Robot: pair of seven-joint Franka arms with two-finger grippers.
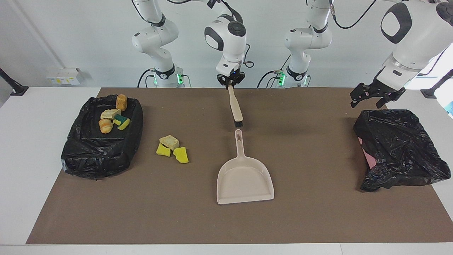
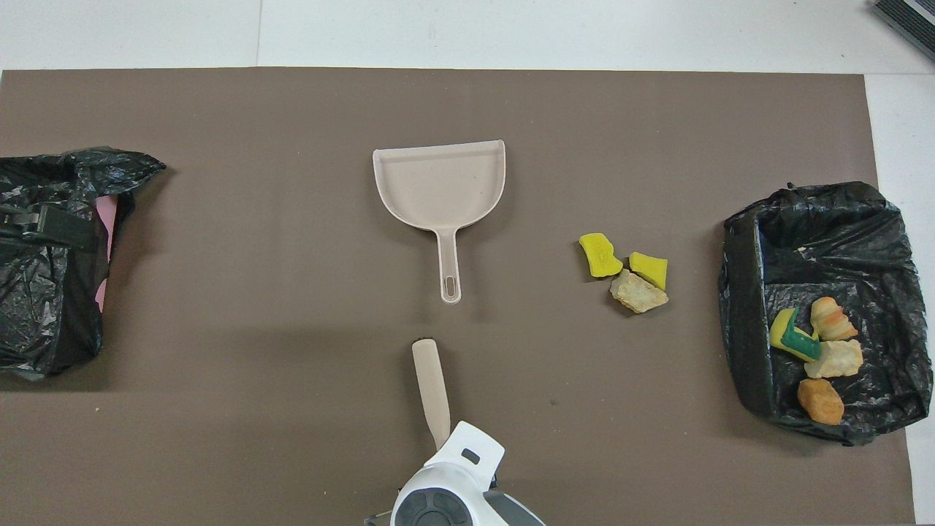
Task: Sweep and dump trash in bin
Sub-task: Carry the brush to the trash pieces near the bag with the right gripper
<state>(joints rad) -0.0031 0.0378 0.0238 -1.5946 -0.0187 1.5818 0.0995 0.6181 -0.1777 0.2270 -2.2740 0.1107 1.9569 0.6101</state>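
My right gripper (image 1: 230,81) is shut on the top end of the beige brush (image 1: 235,108) handle. The brush (image 2: 431,391) hangs tilted, its dark bristle end low over the mat just short of the dustpan's handle. The beige dustpan (image 1: 244,177) lies flat mid-mat (image 2: 438,186), mouth facing away from the robots. Three trash scraps (image 1: 172,148), two yellow and one tan, lie on the mat (image 2: 624,270) between the dustpan and a black-lined bin (image 1: 78,156). That bin (image 2: 745,292) holds several more scraps. My left gripper (image 1: 368,101) hovers open over another black bag.
A black bag over a pink container (image 1: 400,148) sits at the left arm's end of the brown mat (image 2: 51,292). White table surface borders the mat (image 1: 318,219) on all sides but the robots'.
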